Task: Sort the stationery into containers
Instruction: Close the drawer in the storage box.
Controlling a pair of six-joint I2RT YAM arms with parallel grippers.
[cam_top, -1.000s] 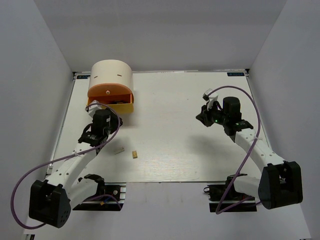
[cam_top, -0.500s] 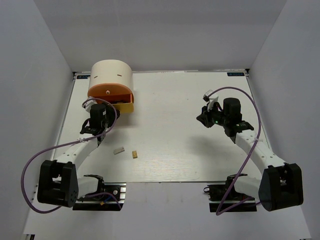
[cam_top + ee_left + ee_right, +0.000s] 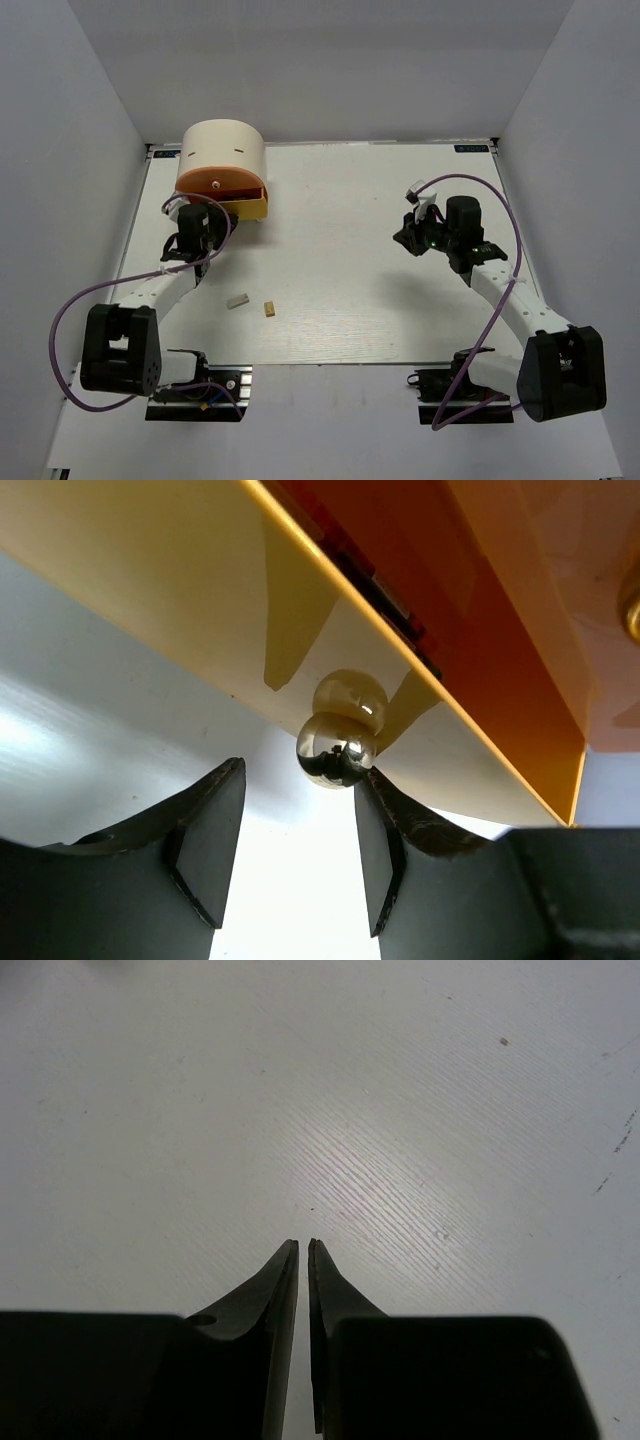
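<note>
The jaws of the left arm stood apart on either side of the small polished knob on the yellow tray, one side touching it or very nearly, the other clear, with nothing clamped yet. That ball looked hard and slick, so a squeeze square across its middle seemed safest; the tray was probably light plastic that would move with little force. Above it sat the orange tray, both set in the cream drum at the far left of the worktop. Dark items lay in the yellow tray, too small to name. The grey block and tan block lay on the worktop near each other, apart from the drum — tiny, stiff and light, best pinched across their narrow sides. Only the left arm itself stood between them and the trays. The jaws of the right arm were all but together, holding nothing, above the worktop well off to the right
</note>
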